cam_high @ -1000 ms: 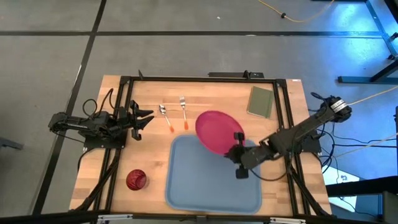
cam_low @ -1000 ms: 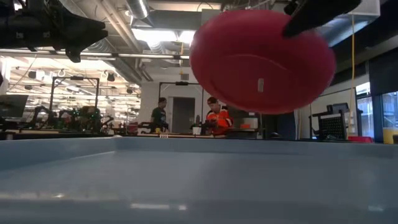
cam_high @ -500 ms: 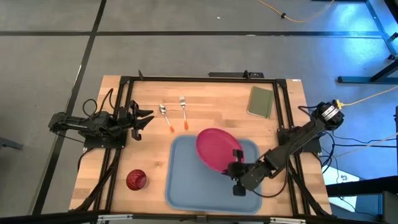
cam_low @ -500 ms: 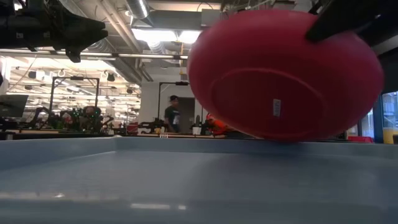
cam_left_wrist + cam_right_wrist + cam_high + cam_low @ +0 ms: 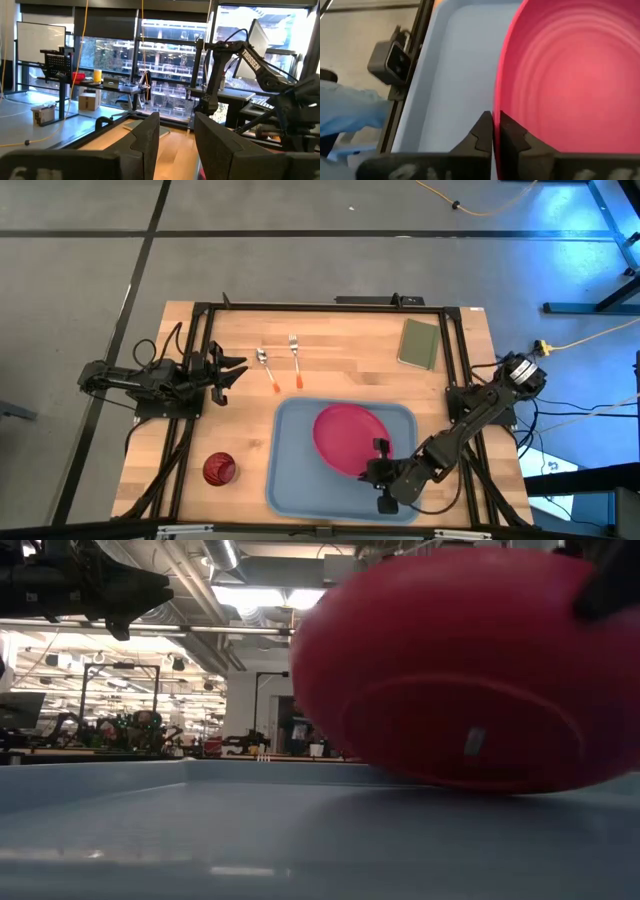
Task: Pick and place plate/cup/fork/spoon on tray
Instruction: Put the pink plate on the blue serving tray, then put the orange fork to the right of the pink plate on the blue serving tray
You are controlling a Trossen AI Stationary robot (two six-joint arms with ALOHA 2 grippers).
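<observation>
From above, the plate (image 5: 347, 438) lies over the tray (image 5: 295, 480), toward the tray's far right part, with bare tray floor open on the plate's left and near sides. The right gripper (image 5: 378, 471) sits at the plate's near right edge, its jaws clamped on the rim. The fork (image 5: 295, 358) and spoon (image 5: 266, 367) lie side by side on the table (image 5: 340, 330) beyond the tray's far left corner, apart from it; the cup (image 5: 219, 469) stands left of the tray, near its near left corner. A green pad (image 5: 419, 344) lies beyond the tray's far right corner. The left gripper (image 5: 236, 370) waits left of the spoon, jaws apart. At table height, the plate (image 5: 465, 665) is tilted, its underside showing and its low edge at or just above the tray floor (image 5: 200, 830). In the left wrist view the fingers (image 5: 150, 135) stand apart with nothing between. In the right wrist view the fingertips (image 5: 482, 131) pinch the plate's rim (image 5: 499, 107), with tray floor (image 5: 455, 75) open beside it.
</observation>
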